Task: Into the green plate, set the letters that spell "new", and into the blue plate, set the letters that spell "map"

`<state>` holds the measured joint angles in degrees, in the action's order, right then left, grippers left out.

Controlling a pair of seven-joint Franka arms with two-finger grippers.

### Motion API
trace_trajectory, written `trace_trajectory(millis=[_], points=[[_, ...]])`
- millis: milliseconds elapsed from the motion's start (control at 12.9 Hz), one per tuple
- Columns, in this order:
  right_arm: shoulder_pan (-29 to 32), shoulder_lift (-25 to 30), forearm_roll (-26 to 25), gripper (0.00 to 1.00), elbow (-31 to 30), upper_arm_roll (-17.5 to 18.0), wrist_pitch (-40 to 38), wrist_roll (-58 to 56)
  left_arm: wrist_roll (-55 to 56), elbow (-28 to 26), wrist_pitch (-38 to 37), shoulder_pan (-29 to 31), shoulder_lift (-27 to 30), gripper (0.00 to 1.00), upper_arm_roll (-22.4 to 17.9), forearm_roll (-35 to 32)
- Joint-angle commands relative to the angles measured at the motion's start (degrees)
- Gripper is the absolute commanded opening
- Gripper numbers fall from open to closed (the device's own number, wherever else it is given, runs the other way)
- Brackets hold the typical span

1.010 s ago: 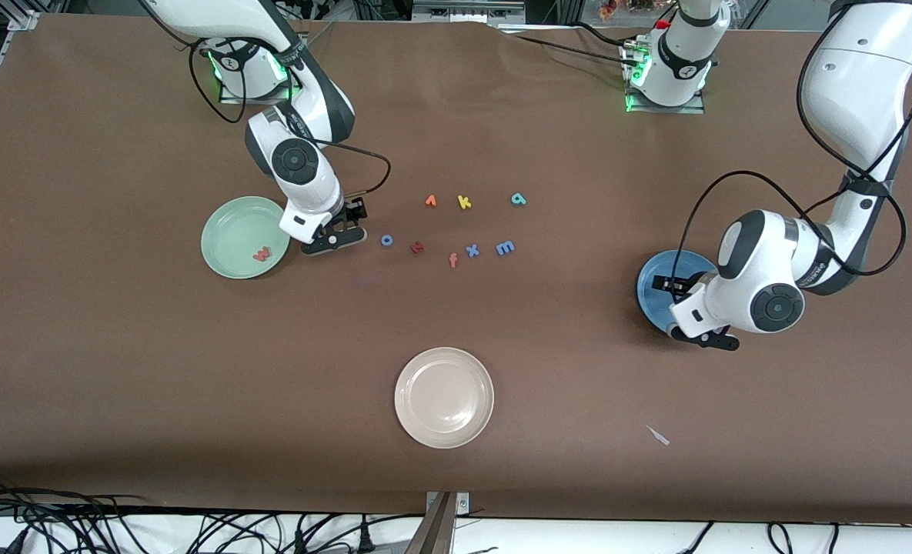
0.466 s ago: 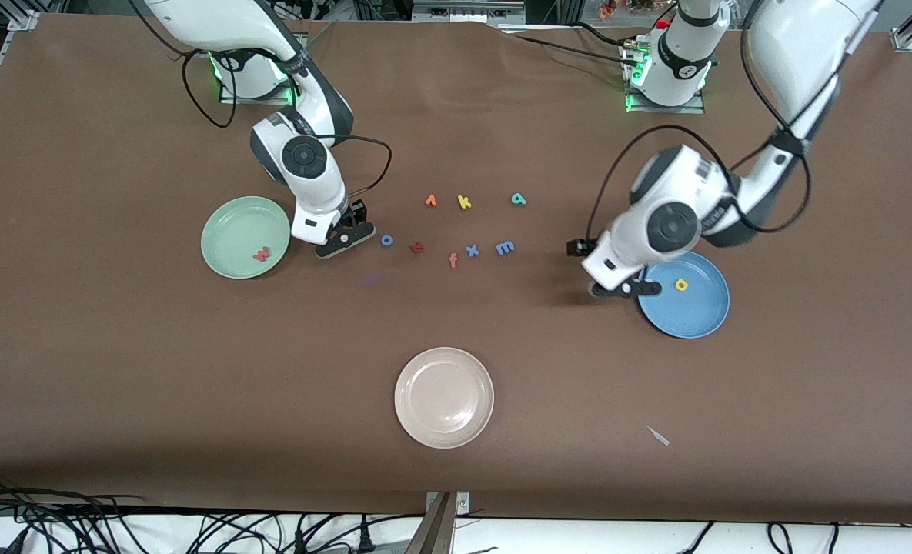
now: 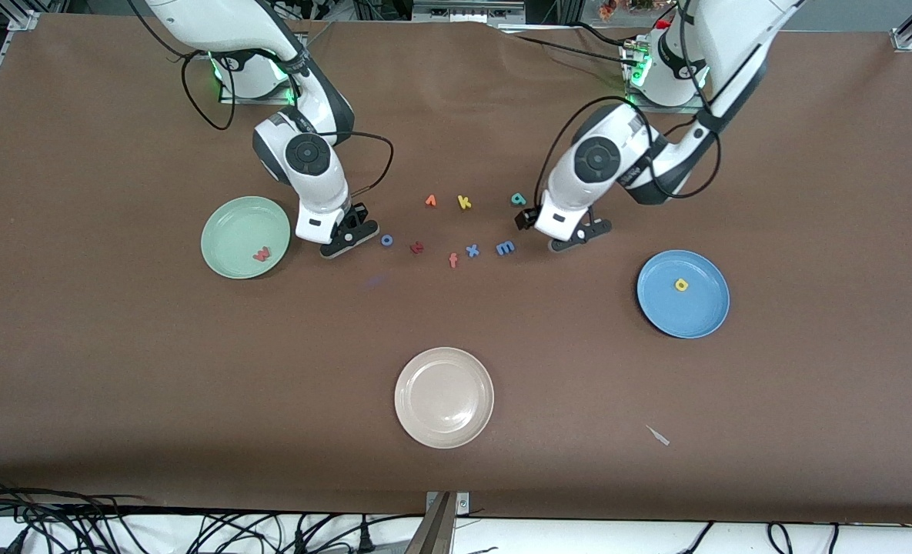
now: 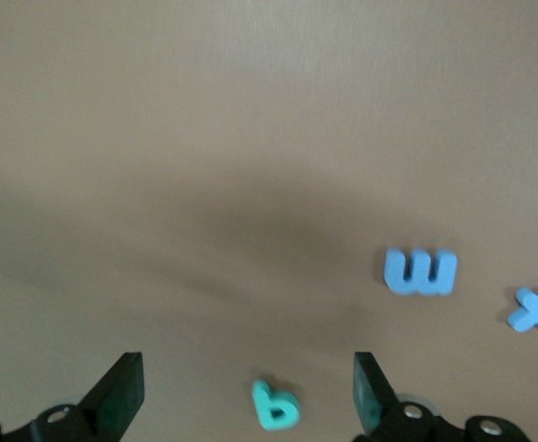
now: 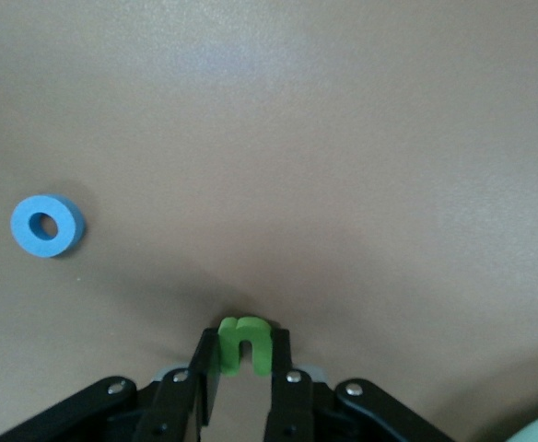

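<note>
2 letters already plated, we note: red "w" (image 3: 261,253) in green plate (image 3: 228,219), yellow "a" (image 3: 681,285) in blue plate (image 3: 702,315). Right gripper (image 5: 243,368) pinches green "n" (image 5: 242,344) beside green plate; we judge lift, carry next. Left gripper (image 4: 247,391) spread over teal "p" (image 4: 275,405).

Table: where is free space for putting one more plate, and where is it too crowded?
Bare table lies between the green plate and the beige plate, also between the beige plate and the blue plate. It is crowded around the blue "m", between both grippers.
</note>
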<state>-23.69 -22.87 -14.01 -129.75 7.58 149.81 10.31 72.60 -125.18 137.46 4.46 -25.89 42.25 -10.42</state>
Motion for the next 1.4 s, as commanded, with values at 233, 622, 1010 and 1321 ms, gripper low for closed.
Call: trace_trajectory(millis=[233, 622, 1010, 1321], points=[[0.7, 9.4, -0.9, 0.06, 0.0, -6.4, -12.8, -5.1, 28.5, -0.8, 2.6, -7.5, -2.3, 1.00, -0.2, -12.6], [0.7, 14.5, -0.8, 0.06, -6.9, -17.3, -14.4, -16.3, 39.9, -0.5, 4.7, -8.3, -7.9, 0.88, -0.2, -22.9], [0.7, 14.6, -0.3, 0.93, -13.0, -22.3, -10.0, -14.9, 39.9, -0.7, 4.6, -8.1, -7.9, 0.56, -0.2, -22.9], [0.5, 16.1, 2.5, 0.99, -12.2, -19.0, -12.8, -9.4, 39.8, -0.7, 4.5, -8.1, -8.0, 0.38, -0.3, -22.9]])
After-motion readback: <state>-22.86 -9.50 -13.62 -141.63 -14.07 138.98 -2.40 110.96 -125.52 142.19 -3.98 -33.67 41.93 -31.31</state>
